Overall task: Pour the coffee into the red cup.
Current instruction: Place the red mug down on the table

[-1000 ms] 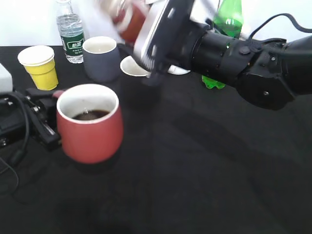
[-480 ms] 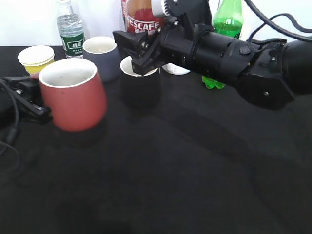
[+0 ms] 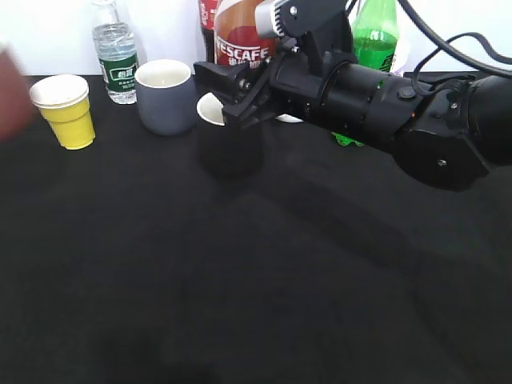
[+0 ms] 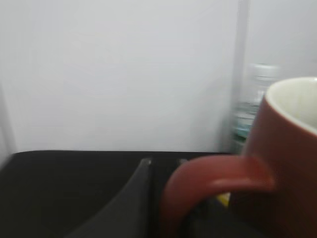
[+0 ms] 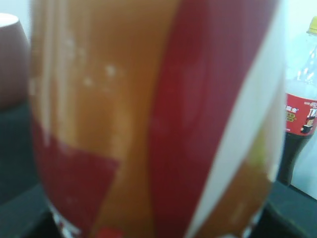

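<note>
We've got the right claw clamped on the coffee upright at top centre, the red cup fills the left wrist view's right side, left claw's grip we can't tell, yellow cup upper left on the table.

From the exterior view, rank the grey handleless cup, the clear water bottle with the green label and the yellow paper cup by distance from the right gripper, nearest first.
Measured from the right gripper, which holds the Nescafe coffee bottle:
1. Grey handleless cup, just to the gripper's left.
2. Clear water bottle with the green label, further left at the back edge.
3. Yellow paper cup, farthest, near the left edge.
</note>
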`<state>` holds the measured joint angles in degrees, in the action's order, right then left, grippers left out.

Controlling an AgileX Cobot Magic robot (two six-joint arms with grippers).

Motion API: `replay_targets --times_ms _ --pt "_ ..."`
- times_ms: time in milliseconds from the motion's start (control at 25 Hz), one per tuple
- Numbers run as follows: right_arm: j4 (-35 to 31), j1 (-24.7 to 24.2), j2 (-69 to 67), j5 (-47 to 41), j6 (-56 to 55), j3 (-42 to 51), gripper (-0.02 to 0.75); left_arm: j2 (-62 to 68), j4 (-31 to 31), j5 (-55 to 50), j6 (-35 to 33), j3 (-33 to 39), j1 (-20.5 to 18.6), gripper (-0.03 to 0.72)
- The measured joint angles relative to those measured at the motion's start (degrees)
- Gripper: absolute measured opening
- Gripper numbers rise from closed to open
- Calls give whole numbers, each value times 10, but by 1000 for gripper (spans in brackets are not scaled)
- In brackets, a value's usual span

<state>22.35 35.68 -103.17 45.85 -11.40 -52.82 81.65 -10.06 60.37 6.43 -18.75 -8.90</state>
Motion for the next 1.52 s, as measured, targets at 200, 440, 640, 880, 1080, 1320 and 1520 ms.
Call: replay_targets --times_ms 200,440,640,880,1080,1320,1520 --pt "0 0 0 0 1 0 535 58 6 -14 -2 -69 -92 103" --pt "-1 0 0 0 1 0 535 211 -11 -31 4 -215 -108 108" --pt "-1 0 0 0 1 0 535 337 -48 -63 16 -362 -82 112" --pt "-2 0 0 0 1 0 535 456 -53 -105 36 -523 -44 115" --pt "-4 0 0 0 2 0 535 506 -52 -111 53 -568 -23 117" --pt "-4 0 0 0 2 0 535 507 -68 -113 68 -572 -21 222" --pt "-4 0 0 0 2 0 535 505 -69 -130 69 -572 -21 257"
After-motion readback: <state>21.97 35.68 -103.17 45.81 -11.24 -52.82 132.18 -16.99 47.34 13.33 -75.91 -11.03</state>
